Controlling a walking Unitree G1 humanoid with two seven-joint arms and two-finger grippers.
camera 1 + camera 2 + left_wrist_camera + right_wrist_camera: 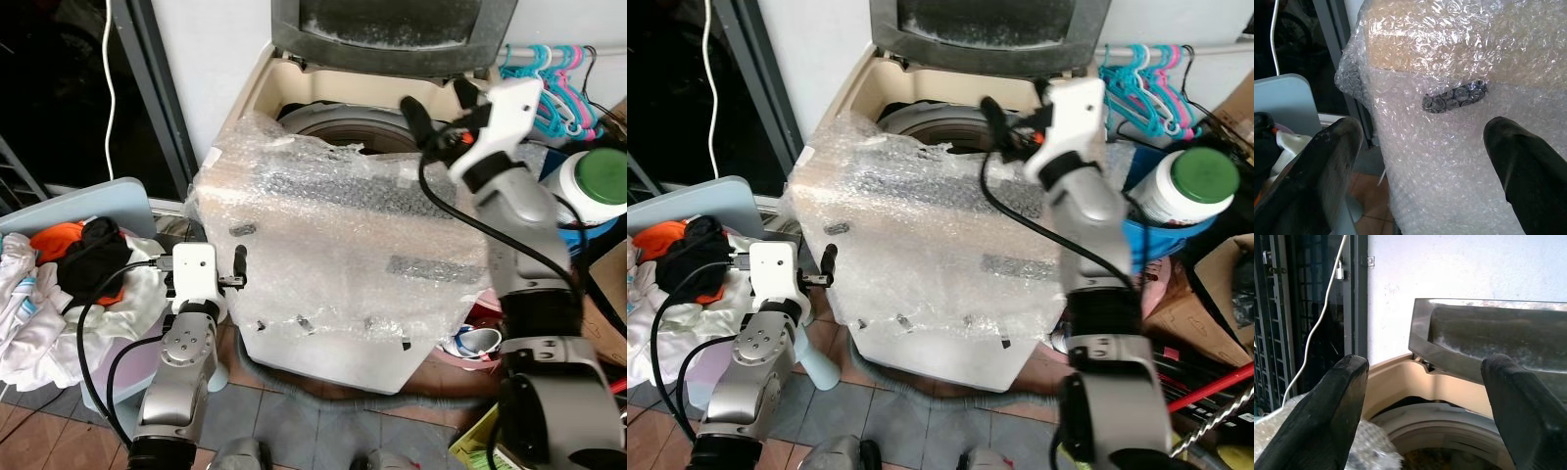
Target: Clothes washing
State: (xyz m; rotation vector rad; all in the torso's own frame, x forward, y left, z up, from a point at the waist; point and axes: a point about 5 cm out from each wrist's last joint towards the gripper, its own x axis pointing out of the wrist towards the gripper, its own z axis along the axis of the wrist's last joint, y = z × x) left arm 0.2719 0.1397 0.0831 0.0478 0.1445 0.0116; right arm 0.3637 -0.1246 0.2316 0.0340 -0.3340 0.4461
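Note:
A cream top-loading washing machine [333, 255] wrapped in bubble wrap stands in front of me with its dark lid [392, 24] raised and the drum [338, 122] showing. My right gripper [438, 101] is held high over the machine's back right rim, open and empty, pointing toward the lid [1488, 333]. Lower down, my left gripper [1422, 129] is open and empty in front of the machine's left front corner. To its left, a pile of clothes [69, 264], orange, black and white, lies in a pale blue basket [98, 196].
A dark doorway with a hanging white cord [108, 59] is on the left. Pink and blue hangers [554, 73] and a white jar with a green lid [598, 176] crowd the right side. A shoe [475, 341] and a cardboard box [1215, 284] lie on the tiled floor.

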